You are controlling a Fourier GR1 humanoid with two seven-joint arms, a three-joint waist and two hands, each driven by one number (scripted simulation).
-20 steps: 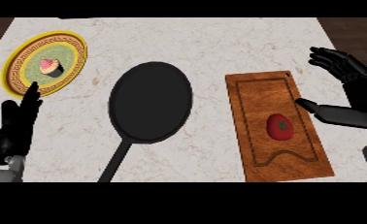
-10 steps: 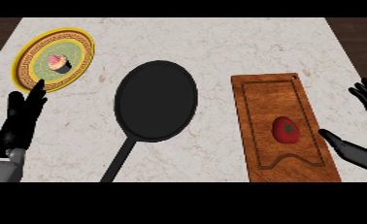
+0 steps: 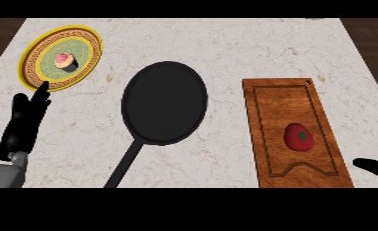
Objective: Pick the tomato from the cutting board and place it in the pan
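A red tomato lies on the wooden cutting board at the right of the counter. The black pan sits in the middle, its handle running down toward the lower edge. My left hand rests open at the left edge, fingers pointing up, just below the yellow plate. Only a black tip of my right hand shows at the lower right edge, to the right of the board and apart from the tomato.
A yellow-rimmed plate with a small pink and dark item on it stands at the back left. Marble counter lies between pan and board.
My right hand has drawn back toward the lower right edge until only a tip shows. The view has shifted slightly. Tomato, board and pan stay in place.
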